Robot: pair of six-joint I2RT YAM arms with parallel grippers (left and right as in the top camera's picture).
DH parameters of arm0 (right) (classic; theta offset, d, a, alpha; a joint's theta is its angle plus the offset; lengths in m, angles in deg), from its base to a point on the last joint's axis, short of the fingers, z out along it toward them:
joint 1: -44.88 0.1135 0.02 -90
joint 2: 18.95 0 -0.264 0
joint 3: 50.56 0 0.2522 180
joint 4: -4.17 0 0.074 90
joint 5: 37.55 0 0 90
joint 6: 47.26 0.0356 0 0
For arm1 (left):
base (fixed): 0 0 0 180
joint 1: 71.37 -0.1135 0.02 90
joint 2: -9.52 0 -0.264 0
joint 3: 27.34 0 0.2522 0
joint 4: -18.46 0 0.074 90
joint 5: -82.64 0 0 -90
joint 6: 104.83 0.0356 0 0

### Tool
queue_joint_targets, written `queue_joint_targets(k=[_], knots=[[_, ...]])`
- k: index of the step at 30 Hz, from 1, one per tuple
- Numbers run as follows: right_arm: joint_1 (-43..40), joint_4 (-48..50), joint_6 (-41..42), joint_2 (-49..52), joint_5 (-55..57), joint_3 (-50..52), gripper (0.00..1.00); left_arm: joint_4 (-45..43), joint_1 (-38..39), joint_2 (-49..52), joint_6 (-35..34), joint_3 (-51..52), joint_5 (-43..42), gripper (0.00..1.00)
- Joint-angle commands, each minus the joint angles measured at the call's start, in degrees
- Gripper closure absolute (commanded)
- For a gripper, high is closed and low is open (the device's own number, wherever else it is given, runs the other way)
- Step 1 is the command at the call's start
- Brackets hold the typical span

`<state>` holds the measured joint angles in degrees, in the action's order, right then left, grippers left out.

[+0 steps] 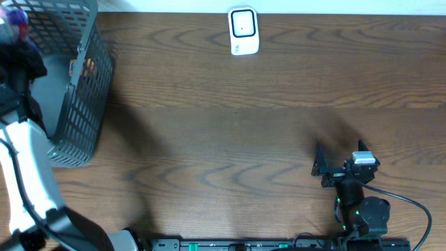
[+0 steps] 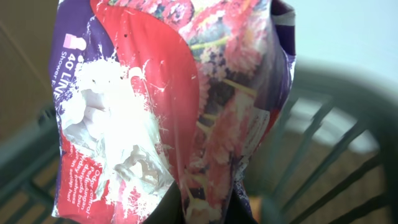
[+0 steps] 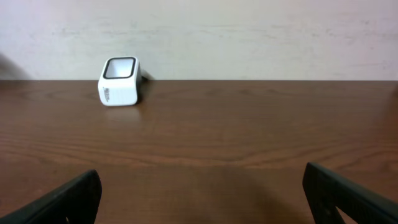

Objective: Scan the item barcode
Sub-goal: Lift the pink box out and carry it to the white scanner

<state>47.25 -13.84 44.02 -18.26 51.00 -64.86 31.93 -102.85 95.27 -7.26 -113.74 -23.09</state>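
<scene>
left claw [image 2: 206,210] is clamped on the crinkly purple-and-red flowery plastic packet [image 2: 186,93] over the grey mesh basket [image 1: 87,90] at 10 o'clock, packet's long axis straight out from the claw, white boxy scanner [image 1: 244,31] off at 12 o'clock on the tabletop, right claw [image 3: 200,186] just gaping at 4 o'clock.

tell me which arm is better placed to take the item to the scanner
Left. The left hand is shut on the purple and red packet at the basket, so it could simply carry it to the white scanner. The right hand is open, empty and low over the table.
</scene>
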Motion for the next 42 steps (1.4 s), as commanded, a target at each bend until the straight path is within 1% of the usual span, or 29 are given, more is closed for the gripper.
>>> queue_joint_targets(k=[1, 3, 5, 8, 9, 11, 14, 16, 18, 24, 26, 31, 33, 37, 42], knots=[[0.0, -0.1, 0.8, -0.3, 0.5, 0.2, 0.01, -1.4, -0.2, -2.9, -11.3, -1.1, -3.9, 0.93], [0.0, -0.1, 0.8, -0.3, 0.5, 0.2, 0.01, -2.4, -0.2, -4.4, -12.9, -1.1, -7.7, 0.92], [0.0, -0.1, 0.8, -0.3, 0.5, 0.2, 0.01, -4.2, -0.2, -5.8, -14.0, -1.1, -13.7, 0.92], [0.0, -0.1, 0.8, -0.3, 0.5, 0.2, 0.01, -8.5, -0.2, -7.5, -18.5, -1.1, -22.6, 0.93], [0.0, -0.1, 0.8, -0.3, 0.5, 0.2, 0.01, -11.8, -0.1, -8.3, -22.7, -1.1, -26.9, 0.92], [0.0, -0.1, 0.8, -0.3, 0.5, 0.2, 0.01, -16.2, 0.2, -8.9, -28.3, -1.1, -31.5, 0.93], [0.0, -0.1, 0.8, -0.3, 0.5, 0.2, 0.01, -21.4, 2.1, -9.5, -35.5, -1.1, -35.3, 0.92], [0.0, -0.1, 0.8, -0.3, 0.5, 0.2, 0.01, -22.7, 4.2, -9.7, -39.0, -1.1, -36.2, 0.92], [0.0, -0.1, 0.8, -0.3, 0.5, 0.2, 0.01, -22.8, 7.2, -9.7, -40.3, -1.1, -36.2, 0.93], [0.0, -0.1, 0.8, -0.3, 0.5, 0.2, 0.01, -22.5, 19.1, -8.8, -40.2, -1.1, -36.2, 0.93], [0.0, -0.1, 0.8, -0.3, 0.5, 0.2, 0.01, -22.0, 23.1, -8.2, -37.8, -0.8, -36.1, 0.93], [0.0, -0.1, 0.8, -0.3, 0.5, 0.2, 0.01, -17.2, 32.2, -5.6, -30.2, -0.7, -35.5, 0.93], [0.0, -0.1, 0.8, -0.3, 0.5, 0.2, 0.01, -15.9, 35.1, -4.3, -29.8, -0.7, -33.5, 0.92], [0.0, -0.1, 0.8, -0.3, 0.5, 0.2, 0.01, -10.5, 40.6, -0.4, -29.8, -0.7, -26.6, 0.92], [0.0, -0.1, 0.8, -0.3, 0.5, 0.2, 0.01, -6.1, 46.2, 4.7, -29.6, -0.7, -17.4, 0.93]])
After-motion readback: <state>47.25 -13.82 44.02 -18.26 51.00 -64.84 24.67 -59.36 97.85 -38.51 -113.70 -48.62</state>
